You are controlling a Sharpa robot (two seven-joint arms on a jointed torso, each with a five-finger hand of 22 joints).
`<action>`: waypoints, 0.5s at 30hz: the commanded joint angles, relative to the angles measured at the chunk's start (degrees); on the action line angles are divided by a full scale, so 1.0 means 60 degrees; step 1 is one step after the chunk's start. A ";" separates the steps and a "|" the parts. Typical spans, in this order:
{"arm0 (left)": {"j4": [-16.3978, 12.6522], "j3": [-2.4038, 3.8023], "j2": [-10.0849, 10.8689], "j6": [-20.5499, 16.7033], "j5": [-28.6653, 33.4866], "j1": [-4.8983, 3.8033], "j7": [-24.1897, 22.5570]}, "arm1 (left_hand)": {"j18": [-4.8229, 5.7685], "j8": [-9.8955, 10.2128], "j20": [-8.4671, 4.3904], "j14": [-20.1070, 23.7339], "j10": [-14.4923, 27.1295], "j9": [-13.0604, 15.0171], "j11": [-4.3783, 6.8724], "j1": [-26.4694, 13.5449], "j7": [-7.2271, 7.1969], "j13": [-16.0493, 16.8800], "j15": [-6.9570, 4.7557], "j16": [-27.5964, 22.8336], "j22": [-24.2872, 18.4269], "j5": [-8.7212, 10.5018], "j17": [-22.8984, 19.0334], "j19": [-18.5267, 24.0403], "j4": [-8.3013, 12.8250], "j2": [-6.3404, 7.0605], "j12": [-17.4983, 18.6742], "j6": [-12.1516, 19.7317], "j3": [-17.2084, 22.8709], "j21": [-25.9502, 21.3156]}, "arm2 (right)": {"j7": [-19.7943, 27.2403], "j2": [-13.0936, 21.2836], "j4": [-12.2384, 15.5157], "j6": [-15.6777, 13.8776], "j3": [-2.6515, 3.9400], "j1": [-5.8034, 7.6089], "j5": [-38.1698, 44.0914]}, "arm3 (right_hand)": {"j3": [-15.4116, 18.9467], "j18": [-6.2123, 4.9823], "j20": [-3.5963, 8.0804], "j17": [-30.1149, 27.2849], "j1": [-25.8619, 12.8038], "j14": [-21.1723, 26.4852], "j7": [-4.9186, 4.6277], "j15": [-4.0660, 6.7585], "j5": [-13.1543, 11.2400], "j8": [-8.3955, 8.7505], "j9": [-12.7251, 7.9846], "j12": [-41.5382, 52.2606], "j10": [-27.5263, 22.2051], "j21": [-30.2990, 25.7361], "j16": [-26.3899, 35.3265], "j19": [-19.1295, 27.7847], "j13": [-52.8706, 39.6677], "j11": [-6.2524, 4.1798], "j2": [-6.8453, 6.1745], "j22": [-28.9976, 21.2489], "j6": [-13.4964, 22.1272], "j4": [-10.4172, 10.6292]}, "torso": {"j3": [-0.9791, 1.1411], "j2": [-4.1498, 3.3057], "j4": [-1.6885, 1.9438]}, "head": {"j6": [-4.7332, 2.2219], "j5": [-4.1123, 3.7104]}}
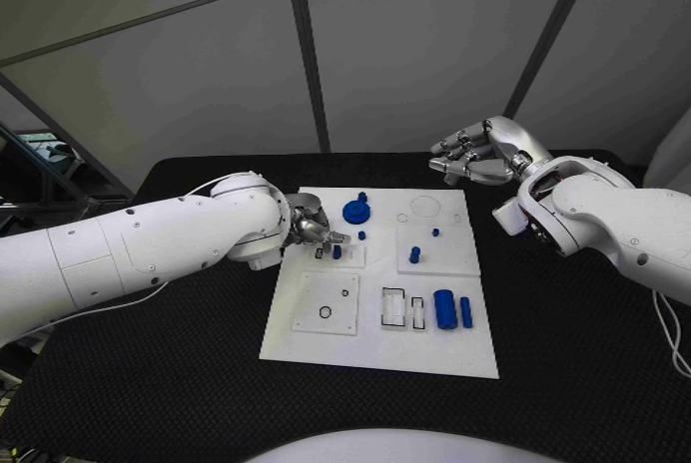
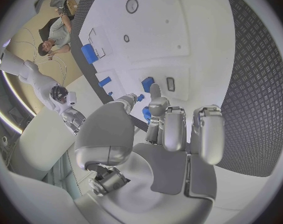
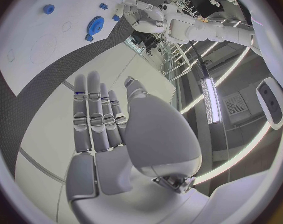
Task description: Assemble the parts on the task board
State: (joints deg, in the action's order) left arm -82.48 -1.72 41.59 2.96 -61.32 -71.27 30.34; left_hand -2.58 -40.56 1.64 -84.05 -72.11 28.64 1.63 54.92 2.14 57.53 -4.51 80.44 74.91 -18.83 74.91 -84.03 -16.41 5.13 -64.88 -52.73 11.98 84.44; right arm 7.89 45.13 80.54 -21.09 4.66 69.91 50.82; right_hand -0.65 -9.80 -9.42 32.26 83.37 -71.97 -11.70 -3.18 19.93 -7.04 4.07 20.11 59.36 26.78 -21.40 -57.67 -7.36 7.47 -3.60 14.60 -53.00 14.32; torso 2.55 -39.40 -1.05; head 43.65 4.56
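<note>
The white task board point(image 1: 377, 338) lies in the middle of the black table. My left hand point(image 1: 315, 231) hovers over its far left part, with nothing pinched between its thumb and a finger. Just beyond the fingertips, a blue part point(image 2: 147, 83) stands beside a dark slot point(image 2: 170, 84). A blue gear point(image 1: 355, 212), a short peg point(image 1: 414, 253) and two blue cylinders point(image 1: 445, 309) rest on the board. My right hand point(image 1: 482, 154) is raised beyond the board's far right corner, fingers side by side, holding nothing.
Rectangular outlined recesses point(image 1: 401, 308) and a raised square plate with a small ring point(image 1: 327, 303) mark the board's near half. A faint round recess point(image 1: 426, 205) lies at its far edge. Bare black table point(image 1: 159, 363) surrounds the board on all sides.
</note>
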 commanded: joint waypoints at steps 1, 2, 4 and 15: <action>-0.0077 0.0204 0.0055 0.0208 0.0087 -0.0028 0.0037 | 0.0142 0.0034 -0.0056 -0.0638 0.0071 0.0008 -0.0021 0.0056 0.0030 -0.0022 -0.0054 -0.0051 0.1372 0.0012 0.1527 -0.0512 -0.0002 0.0087 0.0047 -0.0024 -0.0087 -0.0020 | 0.0068 -0.0027 -0.0025 -0.0008 0.0009 0.0018 -0.0040 | 0.0002 -0.0101 -0.0037 0.0012 -0.0083 0.0020 -0.0001 -0.0030 0.0041 0.0055 0.0009 0.0034 -0.0057 -0.0044 0.0063 -0.0029 0.0008 -0.0007 0.0022 -0.0008 0.0053 0.0026 | 0.0005 0.0001 -0.0005 | -0.0013 -0.0004; -0.0094 0.0297 0.0072 0.0223 0.0118 -0.0029 0.0034 | 0.0140 0.0034 -0.0056 -0.0637 0.0077 0.0008 -0.0021 0.0056 0.0031 -0.0030 -0.0054 -0.0054 0.1364 0.0012 0.1526 -0.0508 -0.0004 0.0088 0.0054 -0.0022 -0.0100 -0.0027 | 0.0070 -0.0037 -0.0035 -0.0008 0.0009 0.0018 -0.0050 | 0.0002 -0.0101 -0.0037 0.0012 -0.0083 0.0020 -0.0001 -0.0030 0.0041 0.0055 0.0009 0.0034 -0.0057 -0.0044 0.0063 -0.0029 0.0008 -0.0007 0.0022 -0.0008 0.0053 0.0026 | 0.0004 0.0001 -0.0007 | -0.0016 -0.0002; -0.0129 0.0477 0.0115 0.0262 0.0180 -0.0038 0.0030 | 0.0123 0.0049 -0.0052 -0.0637 0.0163 0.0005 -0.0032 0.0071 0.0043 -0.0148 -0.0047 -0.0058 0.1300 0.0011 0.1525 -0.0479 -0.0008 0.0093 0.0154 0.0012 -0.0181 -0.0084 | 0.0073 -0.0053 -0.0056 -0.0006 0.0009 0.0017 -0.0065 | 0.0002 -0.0101 -0.0037 0.0012 -0.0083 0.0020 -0.0001 -0.0030 0.0041 0.0055 0.0009 0.0034 -0.0057 -0.0044 0.0063 -0.0029 0.0008 -0.0007 0.0022 -0.0008 0.0053 0.0026 | 0.0006 0.0001 -0.0001 | -0.0025 -0.0005; 0.0661 0.0928 0.0063 0.1282 0.0284 -0.0443 0.0020 | -0.0017 0.1120 0.0242 -0.0590 0.1438 -0.0563 -0.0505 0.1128 0.0609 -0.1506 0.0322 -0.0212 0.0722 -0.0026 0.1450 -0.0178 0.0159 -0.0007 0.1378 0.1163 -0.0810 -0.0648 | 0.0059 -0.0082 -0.0131 0.0011 0.0008 0.0016 -0.0090 | 0.0014 -0.0100 -0.0042 0.0012 -0.0097 0.0028 -0.0006 -0.0035 0.0045 0.0059 0.0007 0.0038 -0.0071 -0.0060 0.0074 -0.0027 0.0015 -0.0002 0.0020 -0.0017 0.0067 0.0035 | 0.0015 0.0002 0.0009 | -0.0040 -0.0017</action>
State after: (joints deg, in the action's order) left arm -79.21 3.84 42.27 6.35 -60.17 -73.77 30.35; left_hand -2.57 -34.39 2.78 -84.02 -63.92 25.62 -1.20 61.17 5.57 48.92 -2.88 79.34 74.91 -18.83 74.91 -83.90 -15.45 5.13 -56.95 -46.22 7.40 80.84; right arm 7.92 44.70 79.76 -21.07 4.65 69.90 50.61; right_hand -0.65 -9.80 -9.42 32.26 83.37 -71.97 -11.70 -3.18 19.93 -7.04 4.07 20.11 59.36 26.78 -21.11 -57.67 -7.33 7.47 -3.60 14.55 -53.01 14.32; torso 2.62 -39.39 -1.05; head 43.45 4.43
